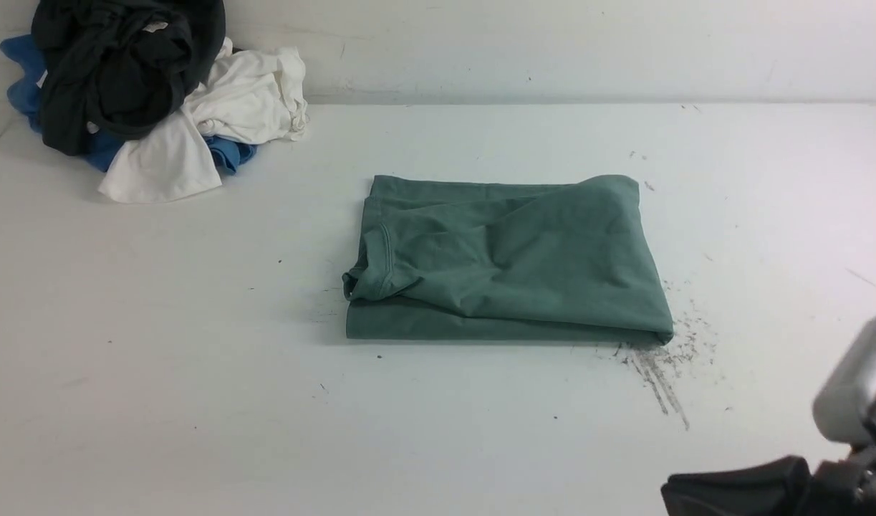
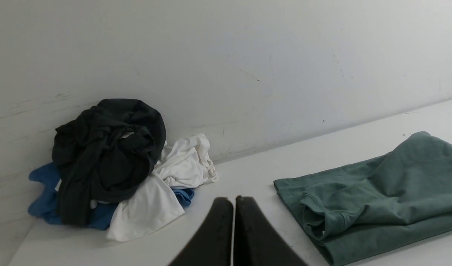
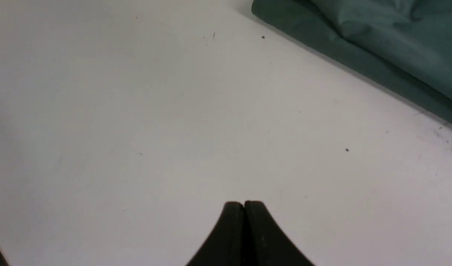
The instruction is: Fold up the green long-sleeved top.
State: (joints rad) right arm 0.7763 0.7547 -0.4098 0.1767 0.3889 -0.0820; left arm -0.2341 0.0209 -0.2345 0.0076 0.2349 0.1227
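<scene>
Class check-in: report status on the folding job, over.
Left gripper shut, empty; right gripper shut, empty, both off the cloth. Green long-sleeved top lies folded in a rectangle mid-table. Clothes pile far-left, not in the way.

The white surface (image 1: 158, 373) lies bare on all sides of the folded green long-sleeved top (image 1: 506, 261), giving a hand open passage along every edge. Sole obstruction: a heap of garments (image 1: 144, 93) (black, white, blue) in the far left corner against the back wall (image 1: 552, 43), well apart from the top.
</scene>
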